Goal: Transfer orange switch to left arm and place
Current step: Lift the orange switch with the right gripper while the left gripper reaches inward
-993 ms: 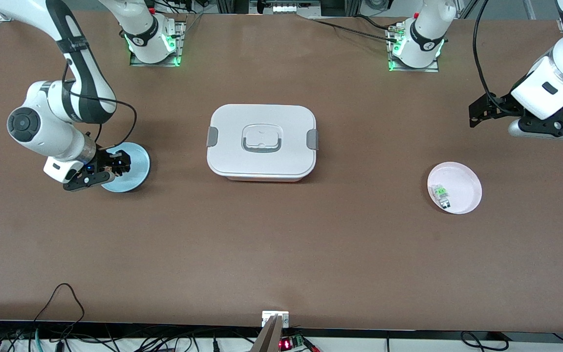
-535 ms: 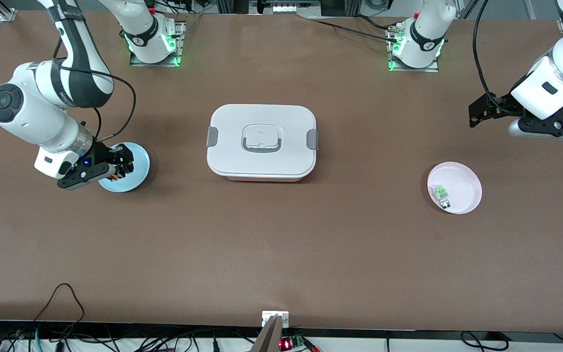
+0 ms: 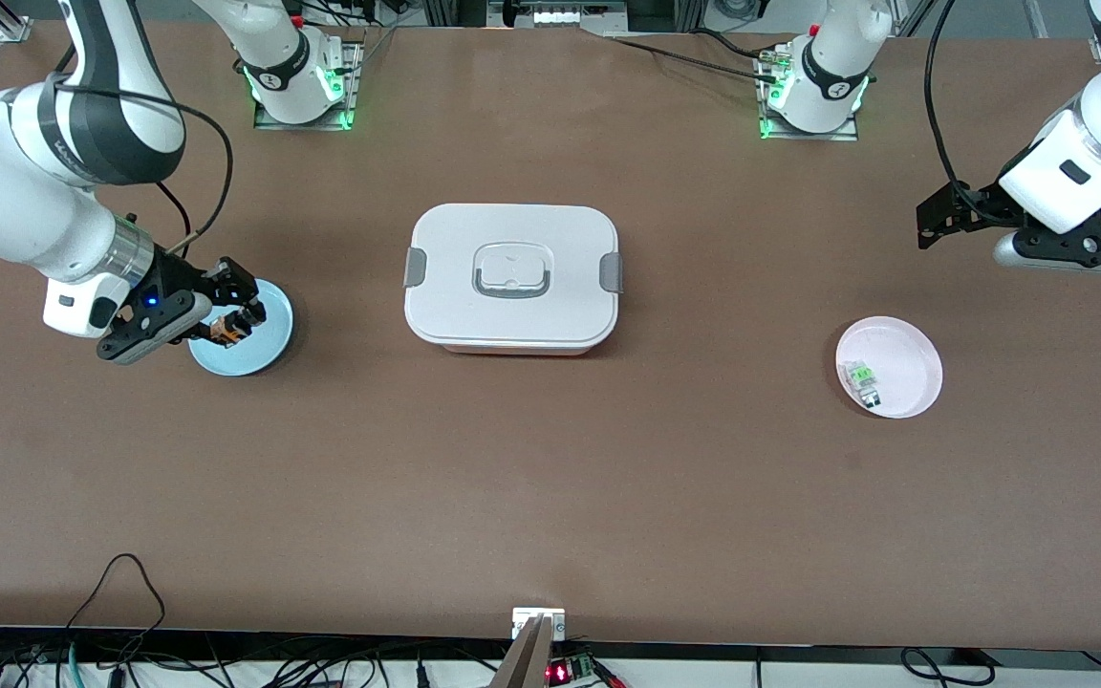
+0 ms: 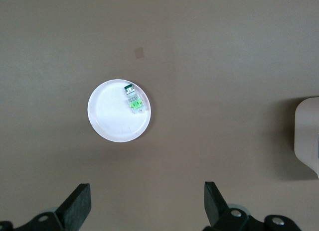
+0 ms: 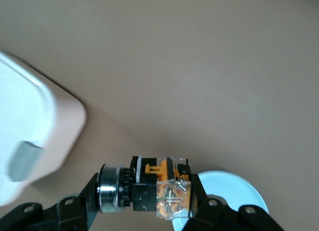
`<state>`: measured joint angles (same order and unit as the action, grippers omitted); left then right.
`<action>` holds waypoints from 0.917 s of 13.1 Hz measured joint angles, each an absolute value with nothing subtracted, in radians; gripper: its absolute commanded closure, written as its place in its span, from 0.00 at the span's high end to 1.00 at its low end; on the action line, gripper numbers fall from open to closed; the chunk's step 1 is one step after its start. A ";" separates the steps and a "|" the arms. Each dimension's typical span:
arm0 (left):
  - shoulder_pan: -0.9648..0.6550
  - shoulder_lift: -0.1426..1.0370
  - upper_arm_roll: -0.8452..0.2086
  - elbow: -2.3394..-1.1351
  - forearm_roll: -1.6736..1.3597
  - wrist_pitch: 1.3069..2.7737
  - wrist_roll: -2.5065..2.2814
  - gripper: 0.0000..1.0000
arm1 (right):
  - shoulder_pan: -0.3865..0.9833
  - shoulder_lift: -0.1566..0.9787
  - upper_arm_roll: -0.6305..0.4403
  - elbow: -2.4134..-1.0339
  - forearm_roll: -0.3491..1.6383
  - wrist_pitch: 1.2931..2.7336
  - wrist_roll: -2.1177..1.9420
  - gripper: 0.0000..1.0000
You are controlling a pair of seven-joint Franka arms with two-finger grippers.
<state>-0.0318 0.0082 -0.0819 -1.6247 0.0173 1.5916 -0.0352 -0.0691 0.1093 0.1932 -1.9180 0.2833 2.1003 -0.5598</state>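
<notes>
1. The right claw point(image 3: 243, 320) hangs over the pale blue round plate point(image 3: 264, 349) at the right arm's end of the tabletop point(image 3: 550, 497), its black fingers clamped on the orange switch point(image 3: 223, 330).
2. In the right wrist view the orange switch point(image 5: 159, 188) lies crosswise between the fingers: a black ribbed cylindrical end with a shiny metal ring, a black body with orange plastic clips, and a clear cap showing metal contacts.
3. The blue plate point(image 5: 234, 186) is smooth and glossy, seen just under the switch.
4. The left claw point(image 3: 933, 225) waits in the air over bare tabletop at the left arm's end, its matte black fingers point(image 4: 77, 206) spread wide and holding nothing.
5. A white round dish point(image 3: 914, 354) sits near it, closer to the front camera; a small clear-and-green component point(image 3: 862, 380) lies in it by the rim.
6. The box point(image 3: 511, 277), white smooth plastic with rounded corners, grey side latches and a grey-rimmed lid recess, stands mid-table between plate and dish, well apart from both.
7. The tabletop is matte brown.
</notes>
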 measured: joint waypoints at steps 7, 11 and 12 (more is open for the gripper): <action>-0.023 0.016 -0.075 -1.625 -0.194 1.469 -0.035 1.00 | -0.066 0.096 0.223 -1.896 0.717 2.089 -1.057 0.29; -0.021 0.065 -0.073 -1.625 -0.404 1.314 -0.035 1.00 | -0.065 0.101 0.231 -1.897 1.035 2.047 -1.462 0.29; -0.020 0.086 -0.073 -1.625 -0.451 1.293 -0.035 1.00 | -0.065 0.106 0.234 -1.898 1.105 2.034 -1.541 0.29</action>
<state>-0.0200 0.0862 -0.0729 -1.6251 -0.4505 1.2934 -0.0352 -0.0647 0.1060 0.2335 -1.8979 1.1047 2.0337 -1.5414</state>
